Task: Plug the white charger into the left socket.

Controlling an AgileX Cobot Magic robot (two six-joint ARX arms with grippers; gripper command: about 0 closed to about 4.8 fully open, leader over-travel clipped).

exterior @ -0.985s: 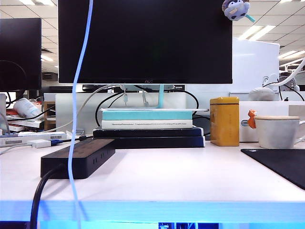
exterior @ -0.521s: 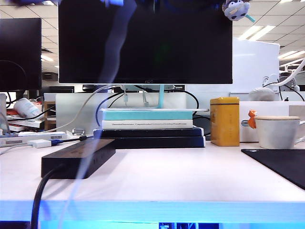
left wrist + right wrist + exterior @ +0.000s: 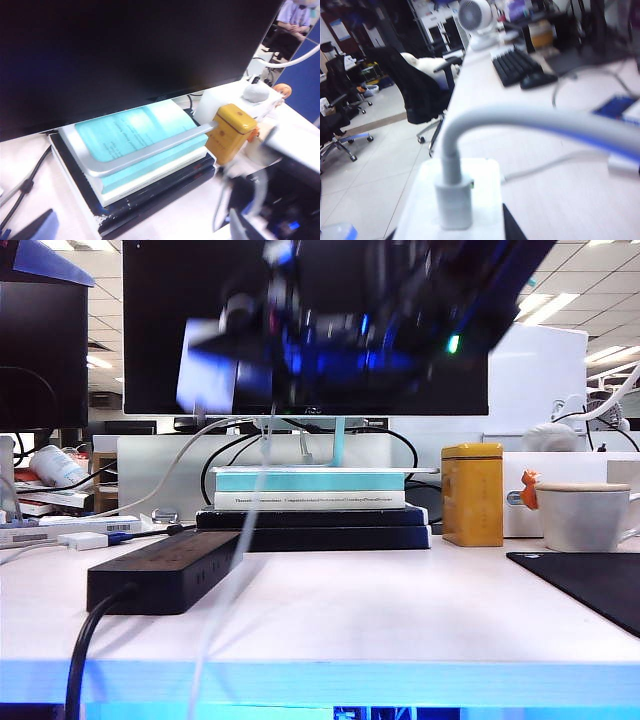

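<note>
- Carrying the palm-sized white rectangular plastic charger (image 3: pixel 451 200), the right gripper (image 3: pixel 215 365) hangs high in the exterior view in front of the big black monitor (image 3: pixel 300 300), well above the pale worktop (image 3: pixel 380 610); its own wrist view shows the charger close up between the dark jaw tips, so the fingers are clenched on it.
- Its thin white cable (image 3: pixel 530 122) rises from the block's end and, in the exterior view, trails down past the worktop's front edge.
- The prongs are not visible in any view, so how they point cannot be told.
- The long, low black power strip (image 3: pixel 165 570) lies near the worktop's left front corner, its thick black cord (image 3: pixel 85 650) dropping over the front edge.
- The left socket (image 3: pixel 150 547) on the strip's top face is empty; nothing touches the strip.
- The left gripper (image 3: pixel 35 227) shows in part at the exterior view's top left and as two blurred dark tips in its wrist view, looking at the stacked books (image 3: pixel 135 150) and yellow tin (image 3: pixel 231 132); by the record its jaws stand wide, and nothing is seen between them.
- Judgement: pick-up is done; lowering over the strip, aligning the prongs and pressing in are all left.
</note>
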